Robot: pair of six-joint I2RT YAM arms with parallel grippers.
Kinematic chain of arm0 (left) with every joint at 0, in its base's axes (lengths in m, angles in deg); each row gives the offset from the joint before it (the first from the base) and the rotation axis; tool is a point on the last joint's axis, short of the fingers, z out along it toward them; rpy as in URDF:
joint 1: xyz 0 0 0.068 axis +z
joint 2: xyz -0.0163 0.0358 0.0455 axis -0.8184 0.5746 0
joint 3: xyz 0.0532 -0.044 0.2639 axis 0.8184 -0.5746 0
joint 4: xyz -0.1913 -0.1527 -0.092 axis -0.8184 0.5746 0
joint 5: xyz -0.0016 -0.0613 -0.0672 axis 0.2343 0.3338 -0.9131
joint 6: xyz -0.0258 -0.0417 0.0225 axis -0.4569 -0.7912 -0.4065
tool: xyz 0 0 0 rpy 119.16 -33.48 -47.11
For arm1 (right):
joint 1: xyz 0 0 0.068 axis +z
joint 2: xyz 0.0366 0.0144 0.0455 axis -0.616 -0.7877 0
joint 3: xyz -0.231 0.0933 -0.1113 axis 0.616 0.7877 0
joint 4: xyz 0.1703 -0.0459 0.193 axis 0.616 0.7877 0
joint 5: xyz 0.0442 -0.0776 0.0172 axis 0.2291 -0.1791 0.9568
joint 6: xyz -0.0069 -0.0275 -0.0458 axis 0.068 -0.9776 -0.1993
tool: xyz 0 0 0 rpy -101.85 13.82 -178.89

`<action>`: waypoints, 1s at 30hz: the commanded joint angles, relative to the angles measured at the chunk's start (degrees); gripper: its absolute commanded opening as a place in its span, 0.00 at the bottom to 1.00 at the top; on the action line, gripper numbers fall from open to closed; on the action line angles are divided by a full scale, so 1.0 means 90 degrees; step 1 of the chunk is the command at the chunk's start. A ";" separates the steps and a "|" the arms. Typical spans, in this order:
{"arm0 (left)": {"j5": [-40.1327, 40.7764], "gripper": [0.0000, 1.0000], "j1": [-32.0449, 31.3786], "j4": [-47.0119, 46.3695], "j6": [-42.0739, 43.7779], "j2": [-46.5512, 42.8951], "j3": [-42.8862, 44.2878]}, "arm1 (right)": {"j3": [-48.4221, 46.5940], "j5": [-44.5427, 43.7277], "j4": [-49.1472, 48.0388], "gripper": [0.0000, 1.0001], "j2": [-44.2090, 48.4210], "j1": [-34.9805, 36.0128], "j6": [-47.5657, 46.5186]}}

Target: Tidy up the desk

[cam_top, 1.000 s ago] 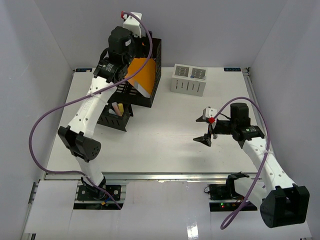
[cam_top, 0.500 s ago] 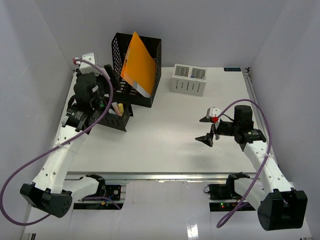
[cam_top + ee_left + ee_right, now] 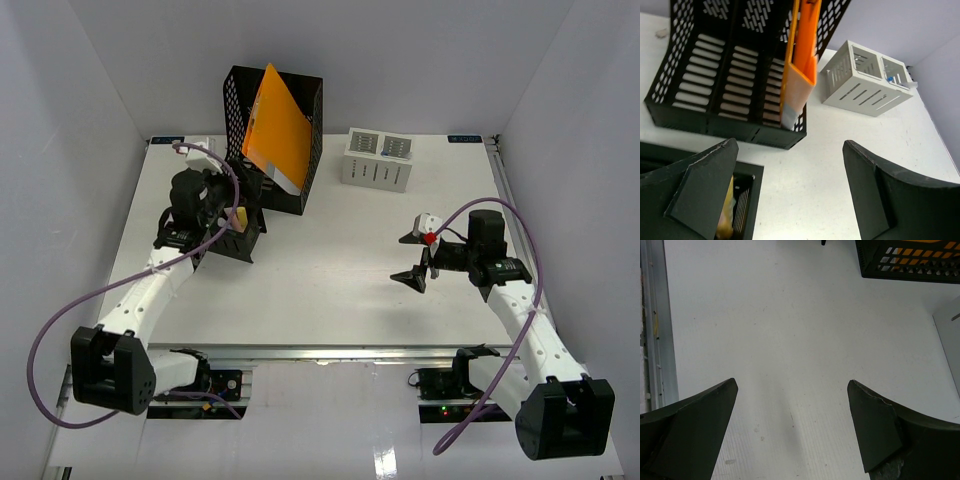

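Note:
The desk [image 3: 330,290] is a wide white tabletop with a metal rail [image 3: 330,352] along its front. At its back left a black mesh file rack [image 3: 300,100] holds an orange folder [image 3: 278,125], which stands tilted inside it; the left wrist view shows the rack [image 3: 700,75] and folder [image 3: 802,55] close up. My left gripper [image 3: 232,205] hangs open and holds nothing, over the edge of a small black bin [image 3: 235,238] in front of the rack. My right gripper [image 3: 410,257] is open above bare desk [image 3: 790,315] on the right.
A white slotted organizer box [image 3: 378,160] stands at the back centre, right of the rack, also in the left wrist view [image 3: 865,82]. The small black bin [image 3: 747,200] holds yellowish items. White walls enclose the desk on three sides.
My left arm has come away from the top of the file rack, swung down to the left, and is now moving over the small black bin. The orange folder stays in the rack. The right arm barely moved.

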 commanded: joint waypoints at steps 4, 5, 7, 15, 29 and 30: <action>-0.0817 0.91 0.0050 -0.1490 0.0538 0.0872 0.0552 | -0.0018 0.0153 -0.0004 0.97 -0.0068 -0.0043 -0.0145; -0.0785 0.89 0.0050 -0.1523 0.0543 0.0979 0.0617 | -0.0023 0.0149 0.0005 0.97 -0.0072 -0.0043 -0.0154; -0.0697 0.84 0.0050 -0.1573 0.0555 0.1113 0.0708 | -0.0024 0.0147 0.0008 0.97 -0.0084 -0.0037 -0.0157; -0.0716 0.38 0.0050 -0.1064 0.0746 0.1676 0.1580 | -0.0050 0.0147 0.0049 0.97 -0.0124 -0.0038 -0.0208; -0.1087 0.23 0.0050 -0.0386 0.1123 0.2631 0.3405 | -0.0103 0.0206 0.0074 0.97 -0.0182 -0.0043 -0.0186; -0.1080 0.24 0.0050 -0.0343 0.1133 0.2699 0.3520 | -0.0103 0.0204 0.0068 0.97 -0.0182 -0.0043 -0.0185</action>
